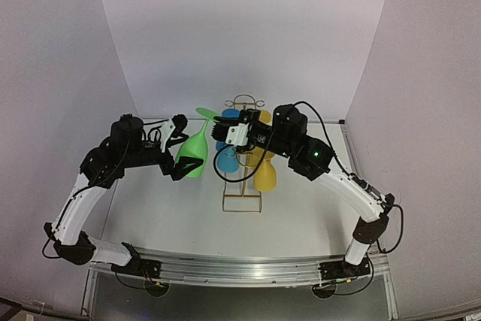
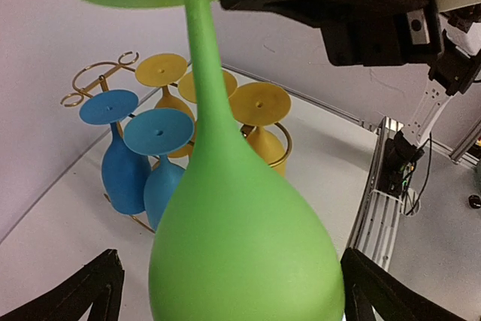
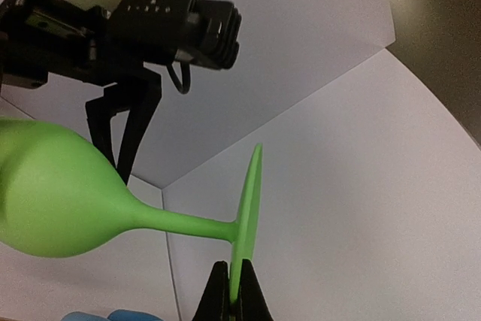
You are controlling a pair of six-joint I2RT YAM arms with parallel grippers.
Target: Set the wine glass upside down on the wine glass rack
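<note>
The green wine glass (image 1: 195, 152) hangs upside down in the air just left of the gold wire wine glass rack (image 1: 242, 202). My right gripper (image 3: 233, 272) is shut on the rim of its flat foot (image 3: 248, 208), seen from above near the rack top (image 1: 225, 127). My left gripper (image 2: 233, 257) is open and straddles the bowl (image 2: 240, 246), its fingers (image 2: 98, 291) wide on both sides, with a visible gap on the left side. From the left wrist the rack (image 2: 98, 80) stands behind the glass.
Two blue glasses (image 2: 124, 171) and several yellow glasses (image 2: 259, 103) hang upside down on the rack. White walls enclose the table on three sides. An aluminium rail (image 1: 240, 268) runs along the near edge.
</note>
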